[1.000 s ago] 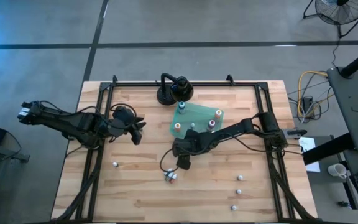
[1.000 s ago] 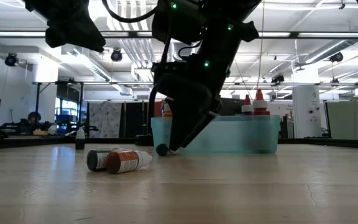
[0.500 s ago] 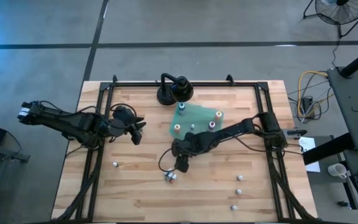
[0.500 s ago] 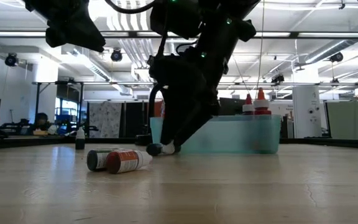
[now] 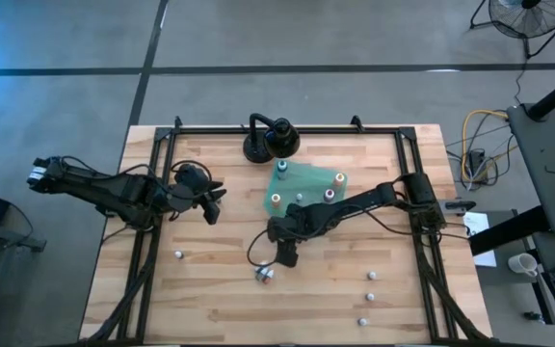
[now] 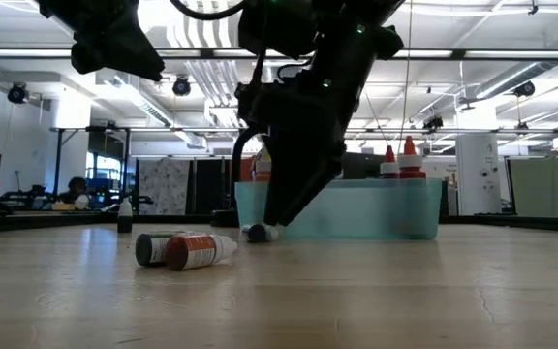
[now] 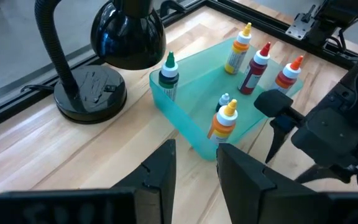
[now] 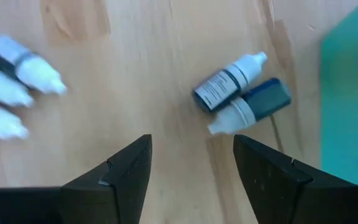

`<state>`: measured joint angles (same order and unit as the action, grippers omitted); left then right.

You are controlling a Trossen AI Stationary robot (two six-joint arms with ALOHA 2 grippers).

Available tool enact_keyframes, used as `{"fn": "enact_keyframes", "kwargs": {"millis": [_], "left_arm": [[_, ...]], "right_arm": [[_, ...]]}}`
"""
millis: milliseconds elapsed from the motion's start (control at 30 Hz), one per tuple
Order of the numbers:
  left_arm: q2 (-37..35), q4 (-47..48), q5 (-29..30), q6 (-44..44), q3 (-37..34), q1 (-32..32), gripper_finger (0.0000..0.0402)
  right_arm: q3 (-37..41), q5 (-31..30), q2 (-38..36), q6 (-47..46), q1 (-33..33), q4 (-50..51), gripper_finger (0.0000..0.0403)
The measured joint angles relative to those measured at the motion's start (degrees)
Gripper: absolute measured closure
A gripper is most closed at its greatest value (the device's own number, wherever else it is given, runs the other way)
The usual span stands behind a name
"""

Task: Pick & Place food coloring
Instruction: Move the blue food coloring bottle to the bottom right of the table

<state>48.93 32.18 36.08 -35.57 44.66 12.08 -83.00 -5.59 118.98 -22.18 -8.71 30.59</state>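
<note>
Left wrist view: six upright bottles (image 7: 227, 119).

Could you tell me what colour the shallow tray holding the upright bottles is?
Translucent teal-green shallow tray; clearest in the left wrist view.

**Right gripper lifted slightly**

Over the last second, right gripper (image 5: 286, 256) raised a little, still near the lying bottle pair (image 5: 265, 274). In the low view, fingertips (image 6: 271, 225) lifted slightly, with a small lying bottle (image 6: 257, 233) now exposed just below them. Jaws no different in spread.
</note>
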Motion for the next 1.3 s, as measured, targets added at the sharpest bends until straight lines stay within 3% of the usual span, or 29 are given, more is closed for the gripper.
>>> {"fn": "enact_keyframes", "kwargs": {"millis": [300, 700, 1067, 1300], "left_arm": [[0.0, 0.0, 0.0, 0.0, 0.0, 0.0, 0.0312], [0.0, 0.0, 0.0, 0.0, 0.0, 0.0, 0.0312], [0.0, 0.3, -0.8, -1.4, 0.0, 0.0, 0.0312], [0.0, 0.9, -0.9, -2.1, 0.0, 0.0, 0.0312]], "right_arm": [[0.0, -0.4, -1.1, 8.2, -0.1, 2.4, 0.0184], [-2.2, -0.8, -2.0, 35.3, -2.3, 3.1, 0.0184], [-4.1, -5.0, 2.4, 35.6, -0.7, 1.6, 0.0184], [-4.7, -4.6, 4.6, 25.7, -0.7, 2.2, 0.0184]]}}
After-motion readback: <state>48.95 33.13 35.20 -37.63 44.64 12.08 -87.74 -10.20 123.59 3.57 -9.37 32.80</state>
